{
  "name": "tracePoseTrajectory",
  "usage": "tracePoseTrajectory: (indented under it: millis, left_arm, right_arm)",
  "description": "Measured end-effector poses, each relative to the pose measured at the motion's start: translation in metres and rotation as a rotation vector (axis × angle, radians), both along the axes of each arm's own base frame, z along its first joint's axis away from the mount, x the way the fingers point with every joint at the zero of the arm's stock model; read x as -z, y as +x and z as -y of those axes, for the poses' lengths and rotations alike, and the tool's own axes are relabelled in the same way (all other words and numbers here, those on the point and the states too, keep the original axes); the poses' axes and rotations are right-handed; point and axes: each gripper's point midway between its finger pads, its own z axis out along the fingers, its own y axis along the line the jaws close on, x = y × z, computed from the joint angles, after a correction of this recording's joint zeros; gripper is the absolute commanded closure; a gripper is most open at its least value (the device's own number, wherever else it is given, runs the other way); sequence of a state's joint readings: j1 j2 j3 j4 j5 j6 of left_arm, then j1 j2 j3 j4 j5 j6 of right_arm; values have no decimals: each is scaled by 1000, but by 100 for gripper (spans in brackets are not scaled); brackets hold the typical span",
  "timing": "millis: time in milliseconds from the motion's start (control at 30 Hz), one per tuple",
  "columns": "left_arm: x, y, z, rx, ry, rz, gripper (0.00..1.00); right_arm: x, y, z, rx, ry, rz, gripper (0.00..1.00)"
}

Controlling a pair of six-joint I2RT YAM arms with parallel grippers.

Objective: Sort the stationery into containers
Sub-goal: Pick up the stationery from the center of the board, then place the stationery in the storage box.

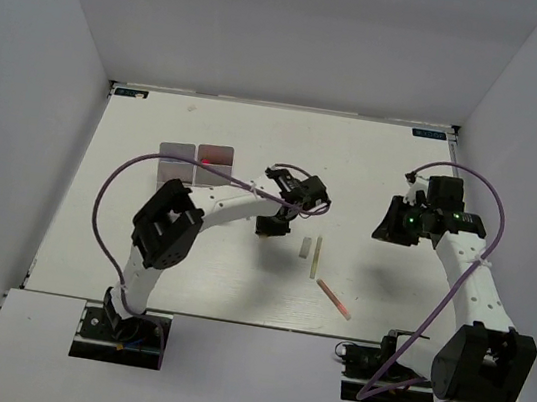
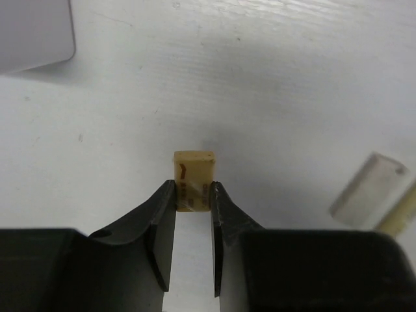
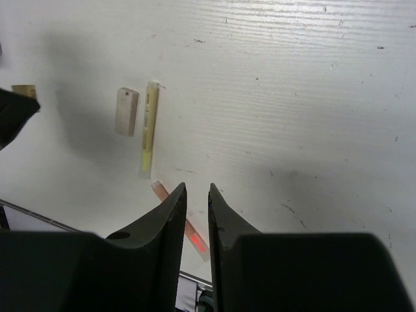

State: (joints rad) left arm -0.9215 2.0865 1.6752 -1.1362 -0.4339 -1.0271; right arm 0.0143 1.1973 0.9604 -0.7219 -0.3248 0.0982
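Note:
My left gripper (image 1: 273,226) (image 2: 194,190) is shut on a small beige eraser (image 2: 194,172), held by its sides close over the table near the centre. Just right of it lie a grey eraser (image 1: 306,248) (image 2: 369,190) and a thin yellowish pencil (image 1: 316,259) (image 3: 149,133). A pinkish pencil (image 1: 334,299) (image 3: 160,190) lies nearer the front. The translucent container (image 1: 175,162) sits to the back left, with something red in it; its corner shows in the left wrist view (image 2: 32,32). My right gripper (image 1: 391,224) (image 3: 197,190) hangs above the table at the right, empty, its jaws a narrow gap apart.
White walls close in the table at the back and both sides. The grey eraser (image 3: 126,111) also shows in the right wrist view, with the left gripper's dark finger (image 3: 13,117) at that frame's left edge. Purple cables loop over both arms.

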Motion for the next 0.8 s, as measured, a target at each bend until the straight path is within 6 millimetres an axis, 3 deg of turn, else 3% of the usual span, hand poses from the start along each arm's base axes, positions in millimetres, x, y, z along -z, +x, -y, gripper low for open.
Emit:
tracePoseTrajectory:
  millis: [200,333,433,600,800]
  left_arm:
    - [-67,-8,-4,49,-90,131,89]
    - [-107,-10,-40,-14,-116,225,88]
    - [-113,-10,-86,-108,-98,245,88]
    - [-102,-12,-166,-290,-64,232,89]
    - [-99,-14,-206,-382,-91,207,89]
  right_arm:
    - [3,-3,-1,-4,7,-10,77]
    - [2,-1,3,15,14,-10,77]
    - [2,0,6,28,15,-11,77]
    - [3,0,6,29,18,-10,77]
    - [6,0,6,31,20,-12,77]
